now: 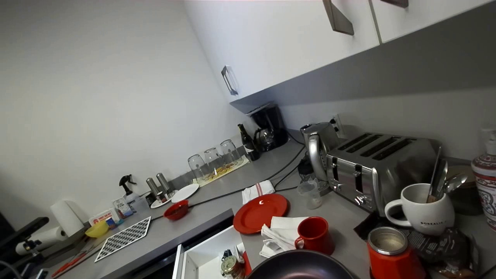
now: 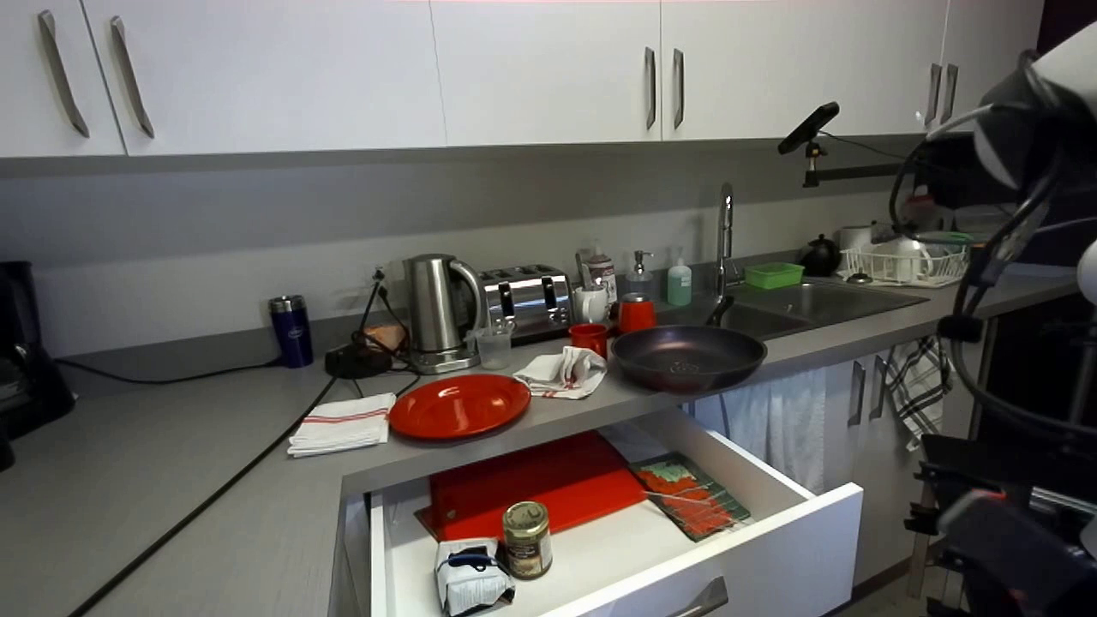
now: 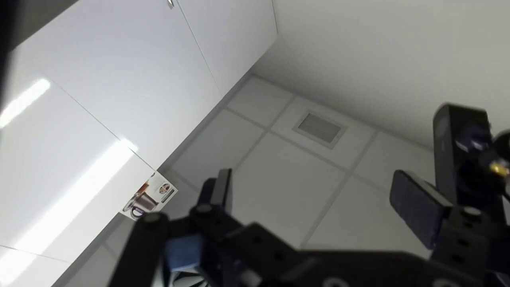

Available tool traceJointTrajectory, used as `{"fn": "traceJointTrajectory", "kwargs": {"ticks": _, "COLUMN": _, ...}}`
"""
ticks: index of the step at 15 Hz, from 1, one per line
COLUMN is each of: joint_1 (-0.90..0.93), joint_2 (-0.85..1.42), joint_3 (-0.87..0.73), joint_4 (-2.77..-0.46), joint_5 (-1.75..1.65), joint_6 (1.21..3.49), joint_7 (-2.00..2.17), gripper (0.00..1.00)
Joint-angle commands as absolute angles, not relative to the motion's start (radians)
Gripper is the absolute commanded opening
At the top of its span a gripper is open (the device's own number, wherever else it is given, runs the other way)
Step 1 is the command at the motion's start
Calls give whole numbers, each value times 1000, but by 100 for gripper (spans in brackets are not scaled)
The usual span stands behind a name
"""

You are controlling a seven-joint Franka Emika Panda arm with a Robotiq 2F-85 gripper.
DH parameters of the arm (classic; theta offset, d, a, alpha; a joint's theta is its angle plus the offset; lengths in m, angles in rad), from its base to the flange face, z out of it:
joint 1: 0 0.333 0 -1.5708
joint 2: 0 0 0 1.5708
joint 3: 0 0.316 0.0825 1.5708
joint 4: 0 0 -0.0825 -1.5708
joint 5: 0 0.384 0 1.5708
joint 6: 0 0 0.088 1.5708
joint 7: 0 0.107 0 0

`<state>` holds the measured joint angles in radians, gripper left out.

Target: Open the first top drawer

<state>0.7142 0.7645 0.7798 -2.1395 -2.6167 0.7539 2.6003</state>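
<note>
The top drawer (image 2: 788, 566) stands pulled out from under the counter in an exterior view. Its front looks pale, its inner walls are white, and a metal handle (image 2: 707, 597) shows on the front. It holds a red board (image 2: 557, 488), a can (image 2: 526, 540), a small packet (image 2: 471, 578) and a colourful patterned mat (image 2: 690, 497). The drawer also shows open in an exterior view (image 1: 211, 244), partly cut off by the frame. My gripper (image 3: 312, 179) is open and empty in the wrist view, facing the ceiling, away from the drawer.
A frying pan (image 2: 688, 356) overhangs the counter edge above the drawer. A red plate (image 2: 460, 406), red mug (image 2: 589, 338), kettle (image 2: 433, 308) and toaster (image 2: 527, 300) stand on the counter. The arm (image 2: 1063, 77) is at the right. White wall cupboards (image 2: 548, 68) hang above.
</note>
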Motion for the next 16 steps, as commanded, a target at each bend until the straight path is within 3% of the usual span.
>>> {"fn": "traceJointTrajectory", "kwargs": {"ticks": 1, "joint_1": 711, "joint_2": 737, "joint_3": 810, "joint_4": -2155, "joint_5": -2609, "joint_6": 752, "joint_7": 2600, "gripper": 100}}
{"fn": "traceJointTrajectory", "kwargs": {"ticks": 16, "joint_1": 675, "joint_2": 697, "joint_3": 848, "joint_4": -2211, "joint_5": -2606, "joint_6": 752, "joint_7": 2599, "gripper": 100}}
